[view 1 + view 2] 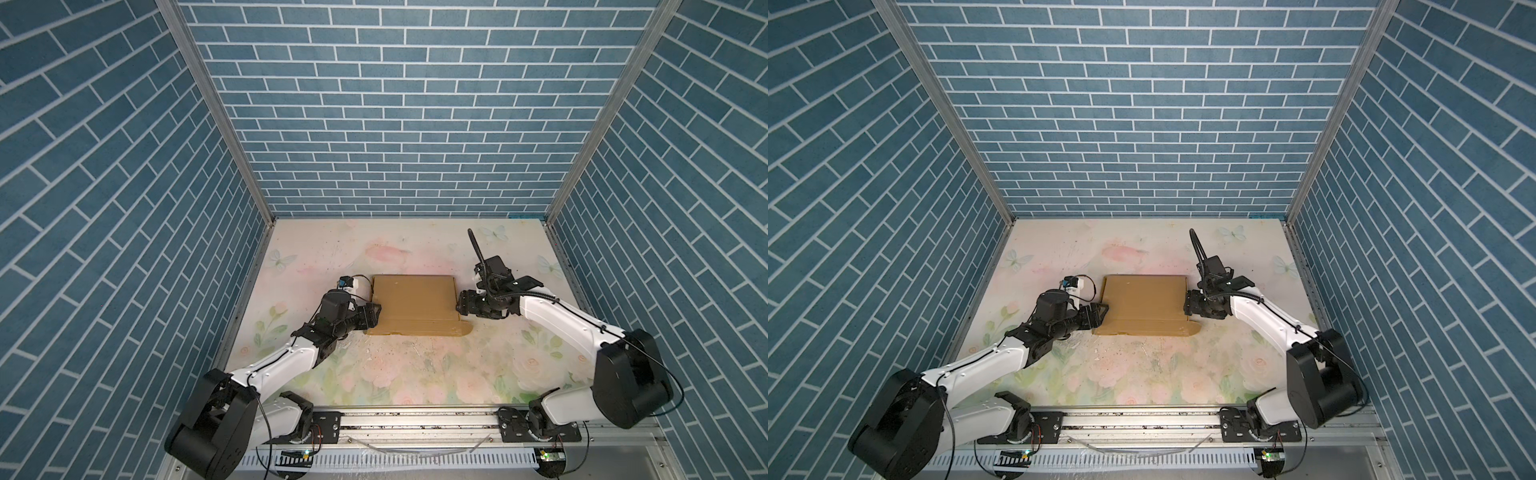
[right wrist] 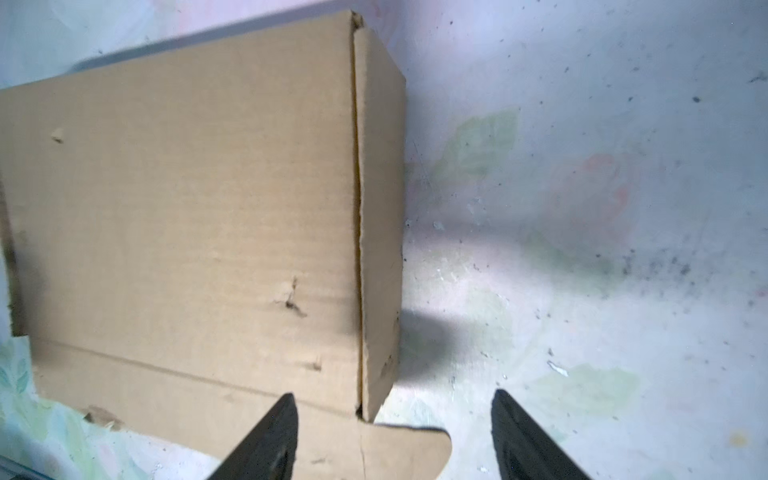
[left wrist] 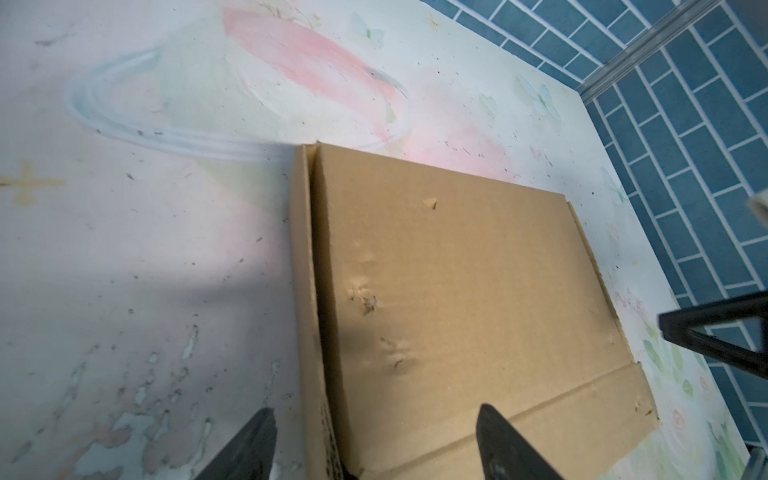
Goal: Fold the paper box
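Left hand (image 3: 376, 415) gapes open, fingers straddling the box's (image 3: 457, 291) left wall. Right hand (image 2: 395, 399) is open too, astride the right wall's near corner. Box sits mid-counter (image 1: 415, 374), front flap lying flat.

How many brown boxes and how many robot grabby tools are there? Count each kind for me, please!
Paper box: 1
Tools: 2, the left tool and the right tool, both open
Total: 3
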Tool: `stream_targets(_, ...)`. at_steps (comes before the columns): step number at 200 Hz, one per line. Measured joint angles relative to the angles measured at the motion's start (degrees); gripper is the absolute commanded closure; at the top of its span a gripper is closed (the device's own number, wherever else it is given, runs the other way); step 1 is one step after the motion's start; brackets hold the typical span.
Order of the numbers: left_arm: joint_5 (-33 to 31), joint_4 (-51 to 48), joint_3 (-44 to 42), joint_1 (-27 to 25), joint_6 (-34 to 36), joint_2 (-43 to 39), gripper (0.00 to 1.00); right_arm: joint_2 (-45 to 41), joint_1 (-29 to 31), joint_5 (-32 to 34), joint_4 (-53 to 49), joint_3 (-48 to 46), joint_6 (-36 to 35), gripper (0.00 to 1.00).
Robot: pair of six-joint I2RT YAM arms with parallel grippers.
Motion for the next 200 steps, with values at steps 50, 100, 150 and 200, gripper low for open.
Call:
stream_targets(50,0.9,0.3,1.3,0.8,0.5,3.5,0.23,-0.8,5.9,1.8,0.8,-0.1,1.7,0.27)
stream_targets(100,1.9,2.4,0.0,0.8,-0.5,5.7,0.21,4.2,4.4,-2.8,6.1,-0.9,2.5,0.14)
stream_targets(150,4.6,3.0,3.2,4.7,-1.1,7.6,0.21,6.4,-5.9,-16.0,12.9,-2.3,2.1,0.08)
stream_targets(200,9.7,7.2,7.1,7.3,-3.3,18.0,0.34,11.3,-11.8,-27.1,22.3,-5.9,5.0,0.04)
